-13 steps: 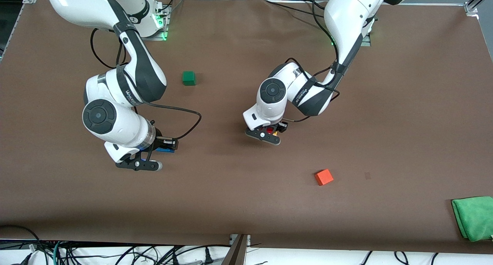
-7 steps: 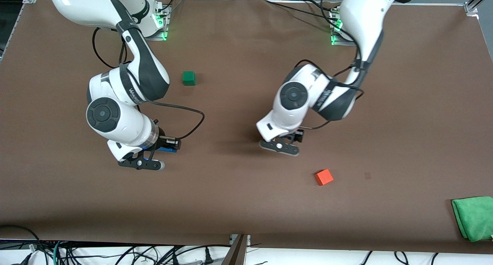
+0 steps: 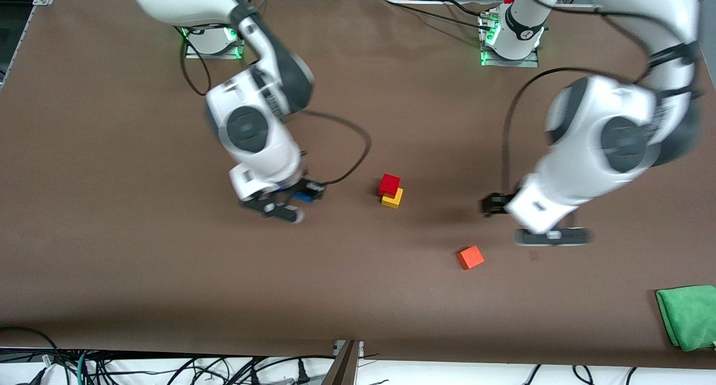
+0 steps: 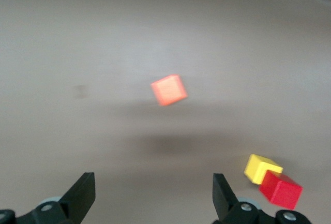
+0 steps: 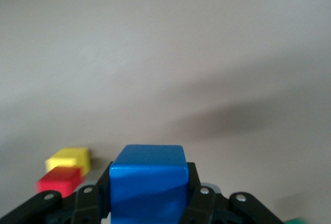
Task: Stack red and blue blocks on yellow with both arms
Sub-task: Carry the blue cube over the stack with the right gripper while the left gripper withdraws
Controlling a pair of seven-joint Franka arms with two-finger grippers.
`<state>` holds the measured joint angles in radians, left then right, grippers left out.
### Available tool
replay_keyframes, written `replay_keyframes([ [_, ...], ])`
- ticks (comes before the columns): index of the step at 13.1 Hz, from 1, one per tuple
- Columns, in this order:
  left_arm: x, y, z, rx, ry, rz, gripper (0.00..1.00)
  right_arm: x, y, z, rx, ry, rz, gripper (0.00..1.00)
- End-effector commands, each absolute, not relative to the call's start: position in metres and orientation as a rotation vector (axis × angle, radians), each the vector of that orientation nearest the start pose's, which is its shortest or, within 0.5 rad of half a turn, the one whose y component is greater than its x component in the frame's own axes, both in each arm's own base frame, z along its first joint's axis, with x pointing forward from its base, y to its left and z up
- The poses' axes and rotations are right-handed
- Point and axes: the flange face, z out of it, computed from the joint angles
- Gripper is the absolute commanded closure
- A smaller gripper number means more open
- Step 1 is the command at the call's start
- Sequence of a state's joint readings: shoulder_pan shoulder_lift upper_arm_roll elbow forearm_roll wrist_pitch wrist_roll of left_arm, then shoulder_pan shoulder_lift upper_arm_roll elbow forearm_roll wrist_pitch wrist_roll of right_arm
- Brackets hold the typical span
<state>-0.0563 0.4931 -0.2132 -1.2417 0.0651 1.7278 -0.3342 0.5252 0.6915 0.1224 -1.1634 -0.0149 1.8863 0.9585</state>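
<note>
A: Status, biggest items first. Left arm point(image 3: 609, 144)?

B: Up over the counter point(image 3: 112, 273) toward its own end, above the bare patch beside the orange cube point(image 3: 470, 257). Left gripper point(image 4: 152, 203) has its jaws spread wide with nothing between them. Reads as done with its share.

A: Right arm point(image 3: 251, 127)?

B: Right gripper point(image 3: 291, 200) hangs over the counter between its own base and the stack. Jaws are clamped on the blue block point(image 5: 149, 182), which fills the gap between them in the right wrist view.

A: The stack?

B: Red block point(image 3: 389, 183) sits on yellow point(image 3: 392, 198) mid-counter, offset a little so one yellow edge shows. Nothing touches it. First tier done.

A: Left to do?

B: My judgement: about halfway. Blue has to go over the stack, be set on red and released. With red off-centre, the placing wants care.

A: Distractors?

B: Orange cube lies nearer the camera than the stack, well apart from it. Green cloth point(image 3: 689, 315) at the counter's edge.
</note>
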Motion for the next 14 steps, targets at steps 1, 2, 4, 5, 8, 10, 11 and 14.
replay_keyframes([
  [1, 0.673, -0.1, 0.542, -3.178, -0.171, 0.079, 0.0, 0.585, 0.497, 0.386, -3.008, 0.563, -0.019, 0.47],
  [2, 0.666, -0.087, 0.56, -3.165, -0.103, 0.095, 0.0, 0.572, 0.517, 0.378, -3.016, 0.552, -0.057, 0.47],
  [4, 0.658, -0.049, 0.578, -3.164, -0.035, 0.124, 0.0, 0.552, 0.552, 0.358, -2.995, 0.556, -0.116, 0.47],
  [5, 0.654, -0.026, 0.588, -3.17, -0.027, 0.128, 0.0, 0.546, 0.564, 0.352, -2.988, 0.55, -0.128, 0.47],
  [8, 0.643, 0.019, 0.601, -3.157, 0.032, 0.124, 0.0, 0.549, 0.574, 0.35, -2.962, 0.546, -0.166, 0.47],
  [10, 0.642, 0.036, 0.6, -3.163, 0.011, 0.136, 0.0, 0.547, 0.58, 0.341, -2.939, 0.55, -0.182, 0.47],
  [11, 0.641, 0.037, 0.6, -3.162, 0.009, 0.138, 0.0, 0.548, 0.582, 0.34, -2.925, 0.556, -0.191, 0.47],
  [14, 0.64, 0.037, 0.599, -3.156, 0.005, 0.155, 0.0, 0.545, 0.589, 0.328, -2.919, 0.542, -0.215, 0.46],
])
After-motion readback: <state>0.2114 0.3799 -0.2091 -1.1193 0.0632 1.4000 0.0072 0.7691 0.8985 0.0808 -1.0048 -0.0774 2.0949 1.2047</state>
